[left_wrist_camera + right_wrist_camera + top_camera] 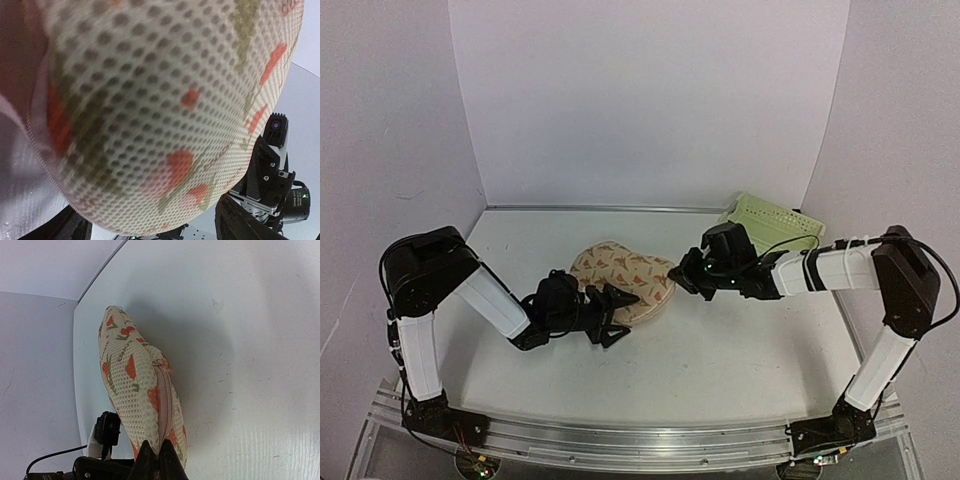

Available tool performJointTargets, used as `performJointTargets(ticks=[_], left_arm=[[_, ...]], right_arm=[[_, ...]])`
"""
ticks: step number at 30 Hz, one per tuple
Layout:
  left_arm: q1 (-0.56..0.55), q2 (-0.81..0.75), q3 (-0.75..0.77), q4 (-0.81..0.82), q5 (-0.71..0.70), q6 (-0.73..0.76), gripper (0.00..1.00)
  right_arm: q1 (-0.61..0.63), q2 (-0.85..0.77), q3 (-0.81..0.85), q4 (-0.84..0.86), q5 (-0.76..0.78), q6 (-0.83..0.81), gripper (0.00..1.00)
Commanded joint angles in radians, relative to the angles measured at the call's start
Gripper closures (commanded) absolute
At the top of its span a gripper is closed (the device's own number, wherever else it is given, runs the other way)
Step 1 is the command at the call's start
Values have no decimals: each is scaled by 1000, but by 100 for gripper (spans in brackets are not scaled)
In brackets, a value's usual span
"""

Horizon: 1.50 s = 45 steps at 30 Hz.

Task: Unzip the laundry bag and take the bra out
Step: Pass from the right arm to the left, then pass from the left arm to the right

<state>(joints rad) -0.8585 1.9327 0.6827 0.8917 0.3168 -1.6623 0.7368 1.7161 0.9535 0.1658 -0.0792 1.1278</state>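
Observation:
The laundry bag (pixel 625 278), beige mesh with orange-red leaf prints, lies on the white table between my two grippers. My right gripper (pixel 678 278) is shut on its right end. In the right wrist view the fingers (pixel 159 454) pinch the end of the pinkish zip rim (pixel 165 407), which runs shut along its visible length. My left gripper (pixel 623 318) is open at the bag's near-left edge. In the left wrist view the bag's mesh (pixel 165 100) fills the frame and bulges between the two spread fingertips (pixel 240 222). The bra is hidden.
A pale-green plastic basket (pixel 772 222) stands at the back right, just behind my right arm. White walls close off the table on the left, back and right. The metal rail with the arm bases (pixel 620 440) runs along the near edge.

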Motion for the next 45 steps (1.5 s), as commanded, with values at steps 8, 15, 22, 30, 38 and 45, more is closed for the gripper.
performJointTargets(ticks=[8,15,22,30,38,45], left_arm=[[1,50,76,121,-10,-43,41],[6,29,65,127,3,-43,78],[18,16,44,126,42,-28,100],[52,2,37,125,156,45,100],[100,-12,12,121,318,156,100],[131,-45,4,61,493,258,100]], right_arm=[[9,-122,-98,115,-23,46,100],[14,-158,-155,131,-21,74,100],[24,-213,-222,136,-8,85,100],[25,-293,-251,17,-6,-7,80],[21,-405,-255,-203,76,-156,47],[-45,-397,-218,-278,27,-277,21]])
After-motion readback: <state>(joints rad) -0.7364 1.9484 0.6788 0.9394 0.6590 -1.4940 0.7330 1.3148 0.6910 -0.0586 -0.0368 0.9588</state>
